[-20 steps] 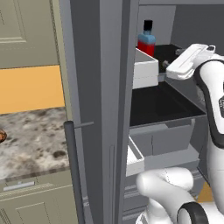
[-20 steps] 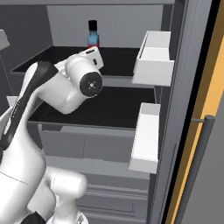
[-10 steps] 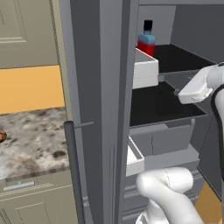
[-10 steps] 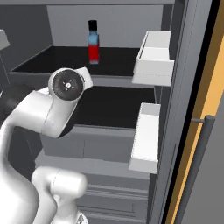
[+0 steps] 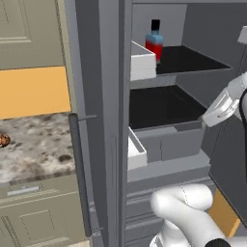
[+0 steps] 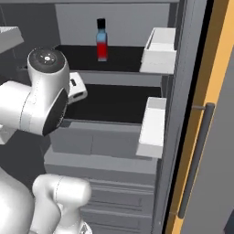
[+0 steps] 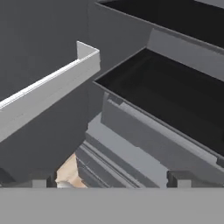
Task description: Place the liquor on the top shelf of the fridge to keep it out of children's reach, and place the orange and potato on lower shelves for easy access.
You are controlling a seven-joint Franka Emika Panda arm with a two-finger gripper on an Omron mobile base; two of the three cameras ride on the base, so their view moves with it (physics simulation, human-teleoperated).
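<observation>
Red-bodied and blue-shouldered, the liquor [image 5: 154,41] stands upright with its black cap on the top shelf [image 5: 193,59] of the fridge [image 5: 106,120], toward the back wall; in the right base view the bottle [image 6: 102,40] sits left of the upper white door bin [image 6: 160,50]. The jaws [image 7: 111,178] are spread wide and hold nothing: in the hand view the two dark finger tips [image 7: 41,178] rise far apart at the bottom, with only fridge parts between them. That view looks at a tilt across a lower shelf [image 7: 175,96], a grey drawer front beneath it, and a white door bin [image 7: 48,94] at its left. The liquor is well apart from the jaws, up on the shelf above the level that the hand looks along. In the left base view part of the white arm [image 5: 224,103] shows at the right edge beside the lower shelves [image 5: 161,106]. On the marbled table [image 5: 34,149] left of the fridge, a small reddish-brown lump, the potato [image 5: 4,140], lies at the picture's left edge, far from the jaws. A long vertical bar handle [image 5: 79,173] runs down the open door.
</observation>
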